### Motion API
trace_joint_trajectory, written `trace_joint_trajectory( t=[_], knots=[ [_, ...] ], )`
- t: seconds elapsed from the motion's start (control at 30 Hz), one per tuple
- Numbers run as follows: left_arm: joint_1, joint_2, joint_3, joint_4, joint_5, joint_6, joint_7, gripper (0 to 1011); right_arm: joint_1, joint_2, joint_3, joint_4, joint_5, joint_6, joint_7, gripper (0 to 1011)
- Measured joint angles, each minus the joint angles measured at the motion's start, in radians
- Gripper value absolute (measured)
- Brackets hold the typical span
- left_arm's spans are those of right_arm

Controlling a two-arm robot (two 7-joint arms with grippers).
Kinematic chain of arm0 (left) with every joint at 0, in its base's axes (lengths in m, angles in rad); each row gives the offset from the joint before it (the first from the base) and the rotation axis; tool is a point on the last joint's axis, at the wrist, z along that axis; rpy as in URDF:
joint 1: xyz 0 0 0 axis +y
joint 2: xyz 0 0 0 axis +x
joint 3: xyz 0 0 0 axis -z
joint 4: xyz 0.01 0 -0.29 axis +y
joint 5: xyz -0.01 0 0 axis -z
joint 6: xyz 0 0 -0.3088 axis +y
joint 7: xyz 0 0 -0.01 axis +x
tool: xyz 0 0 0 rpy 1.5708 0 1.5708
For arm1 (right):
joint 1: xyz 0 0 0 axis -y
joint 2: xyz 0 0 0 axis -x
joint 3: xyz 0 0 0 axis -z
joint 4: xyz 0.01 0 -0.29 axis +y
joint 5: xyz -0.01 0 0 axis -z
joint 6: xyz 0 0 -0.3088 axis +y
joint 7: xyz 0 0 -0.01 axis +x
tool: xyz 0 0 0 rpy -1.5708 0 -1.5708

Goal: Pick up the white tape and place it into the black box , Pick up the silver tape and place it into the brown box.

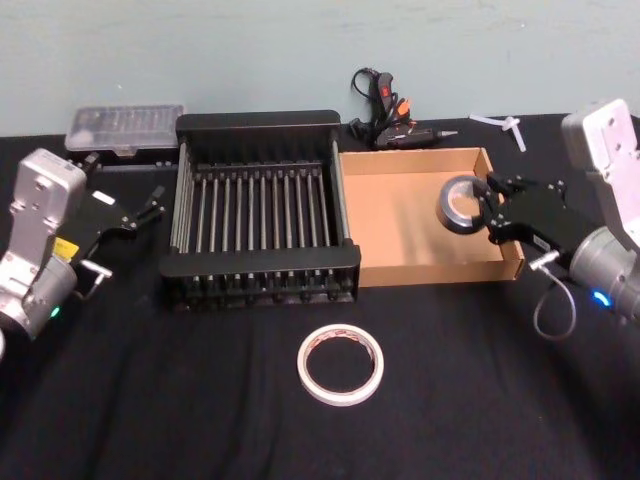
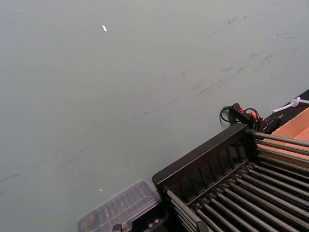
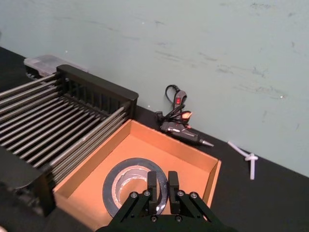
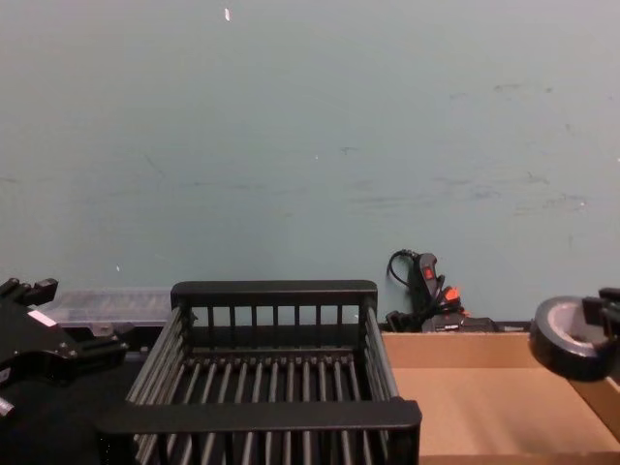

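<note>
While the silver tape (image 1: 463, 205) is held above the brown box (image 1: 400, 240), clamped by the right gripper (image 1: 490, 212), its near edge is hidden in the right wrist view; the white tape (image 1: 340, 364) lies on the table before the black box (image 1: 260, 205).

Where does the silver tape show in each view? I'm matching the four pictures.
Head: silver tape over the brown box's right part, in the right tool.
Left wrist: not in it.
Right wrist: low centre.
Chest: right edge.
Shared landmark: the black box.
</note>
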Motion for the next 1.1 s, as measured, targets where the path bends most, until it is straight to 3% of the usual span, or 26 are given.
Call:
trace_joint_trajectory(
  t=[0.57,1.1],
  knots=[
    [0.000,0.000,0.000,0.000,0.000,0.000,0.000,1001,0.192,-0.071,-0.050,0.268,-0.075,-0.041,0.020,140],
    [0.000,0.000,0.000,0.000,0.000,0.000,0.000,1001,0.276,-0.123,-0.078,0.438,-0.097,-0.061,0.039,140]
  ],
)
